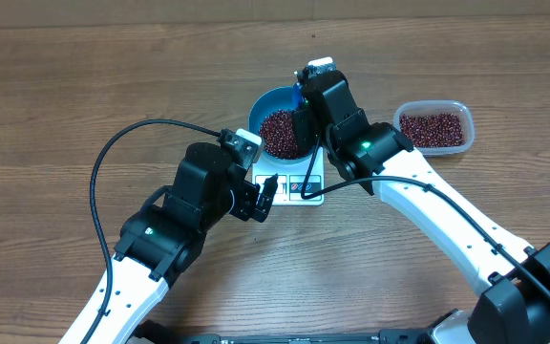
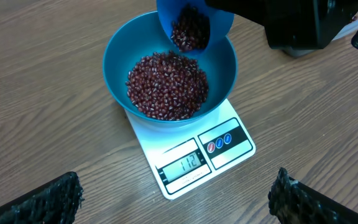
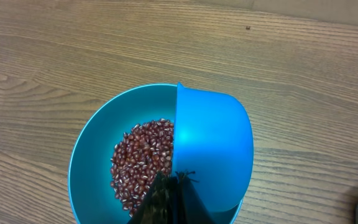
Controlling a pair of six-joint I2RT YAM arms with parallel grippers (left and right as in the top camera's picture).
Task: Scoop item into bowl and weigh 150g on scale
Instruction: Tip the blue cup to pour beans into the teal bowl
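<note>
The blue bowl [image 1: 267, 102] stands on the white scale [image 1: 290, 183] and holds a heap of red-brown beans [image 1: 280, 132]. In the left wrist view the scale [image 2: 225, 121] shows 112 on its display, under the bowl [image 2: 114, 62] and its beans [image 2: 166, 87]. A small blue scoop [image 2: 194, 25] tilts over the bowl's far rim with beans at its mouth. My right gripper [image 3: 179, 180] is shut on the scoop [image 3: 213, 143] above the bowl [image 3: 95, 146]. My left gripper [image 2: 176, 190] is open and holds nothing, above the scale's left edge.
A clear plastic tub [image 1: 434, 128] of beans sits to the right of the scale, partly behind the right arm. The left arm's black cable loops over the table at the left.
</note>
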